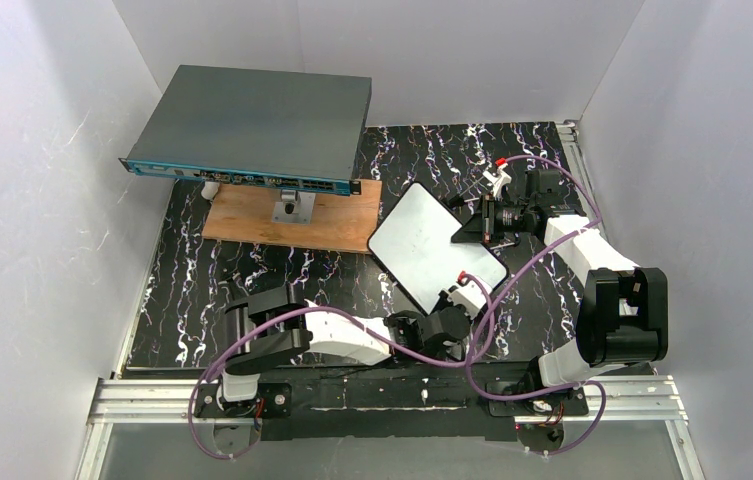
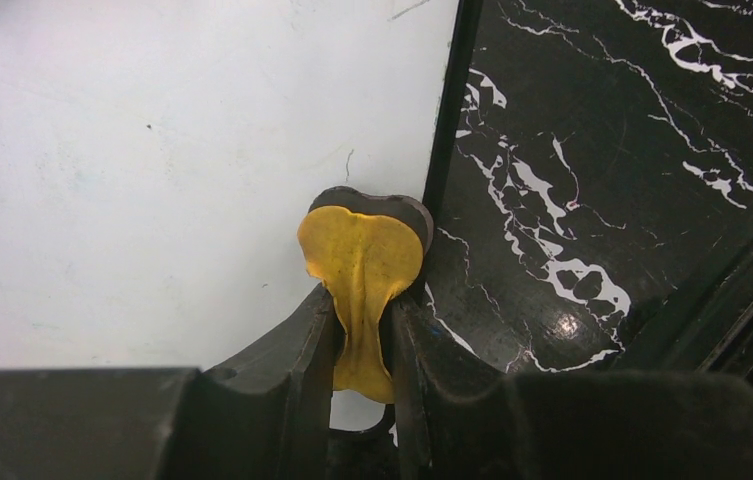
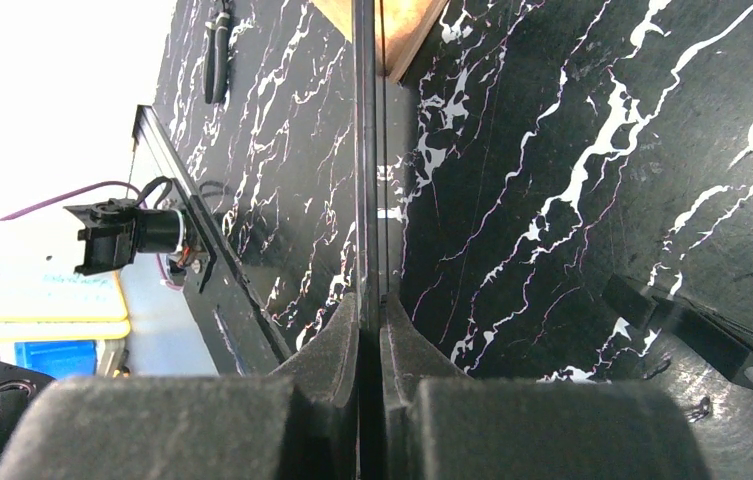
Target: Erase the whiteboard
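The whiteboard (image 1: 430,248) lies tilted at the table's middle, and its face (image 2: 152,150) looks blank apart from faint smudges. My left gripper (image 1: 455,300) (image 2: 362,310) is shut on a yellow eraser pad (image 2: 362,255) with a dark backing. The pad presses on the board close to its black right edge (image 2: 444,150). My right gripper (image 1: 480,222) (image 3: 370,305) is at the board's far right side. It is shut on the board's thin dark edge (image 3: 367,150), which the right wrist view shows edge-on.
A large grey flat box (image 1: 252,125) with a blue front edge stands at the back left over a brown wooden plank (image 1: 292,222). White walls close in three sides. A metal rail (image 1: 392,395) runs along the near edge of the black marbled table (image 1: 202,290).
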